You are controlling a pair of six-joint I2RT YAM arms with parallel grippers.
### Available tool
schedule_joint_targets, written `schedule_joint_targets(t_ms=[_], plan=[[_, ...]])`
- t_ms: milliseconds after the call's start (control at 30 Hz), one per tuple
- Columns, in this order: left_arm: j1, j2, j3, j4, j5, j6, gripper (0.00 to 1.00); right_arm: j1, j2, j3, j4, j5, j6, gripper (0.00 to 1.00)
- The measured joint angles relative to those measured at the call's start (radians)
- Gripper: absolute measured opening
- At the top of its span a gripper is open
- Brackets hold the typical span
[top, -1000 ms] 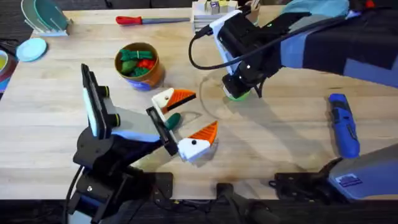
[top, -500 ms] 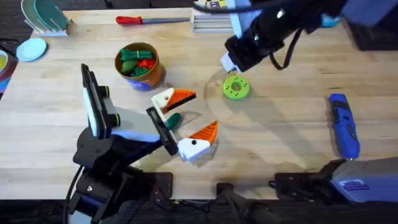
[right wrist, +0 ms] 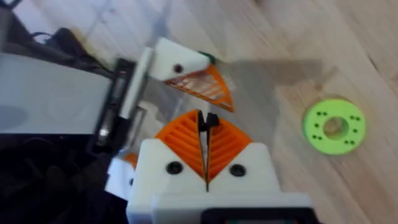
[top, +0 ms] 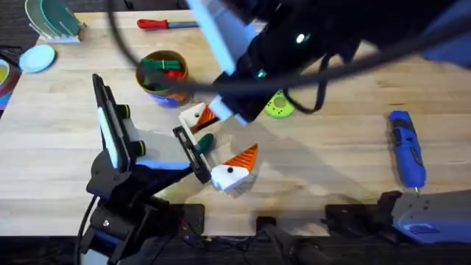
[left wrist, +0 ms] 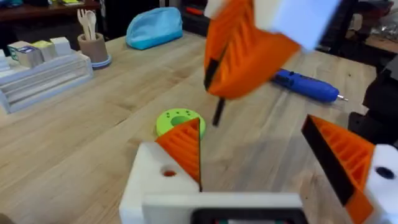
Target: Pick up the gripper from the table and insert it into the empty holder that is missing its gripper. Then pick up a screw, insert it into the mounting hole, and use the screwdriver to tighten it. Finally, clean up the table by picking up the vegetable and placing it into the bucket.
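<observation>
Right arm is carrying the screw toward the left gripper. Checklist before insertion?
1. Right gripper shut on small black screw: ok.
2. Left gripper open, orange ribbed wedges on both fingers: ok.
3. Mounting hole in its white plastic mount unobstructed: ok.
4. Screw lined up with hole: not ok, apart.
5. Thick blue cylindrical screwdriver lying free on wooden table: ok.

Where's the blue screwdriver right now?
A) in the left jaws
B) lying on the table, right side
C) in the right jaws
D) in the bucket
B: the blue screwdriver lies flat on the table at the right, touched by no jaws. The right gripper is shut on a small dark screw, and the left gripper is open.
</observation>
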Motion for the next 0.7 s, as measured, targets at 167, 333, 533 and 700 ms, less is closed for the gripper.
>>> schedule_joint_targets(t_ms=[167,333,533,700], plan=[[0.000,0.000,0.000,0.000,0.000,0.011,0.991,0.057,0.000,0.000,0.057,-0.005,0.035,0.007],[0.000,0.000,0.000,0.000,0.000,0.015,0.991,0.081,0.014,0.014,0.058,-0.005,0.052,0.007],[0.000,0.000,0.000,0.000,0.000,0.018,0.991,0.085,0.066,0.073,0.059,-0.001,0.059,0.007],[0.000,0.000,0.000,0.000,0.000,0.018,0.991,0.084,0.076,0.098,0.056,0.038,0.057,0.007]])
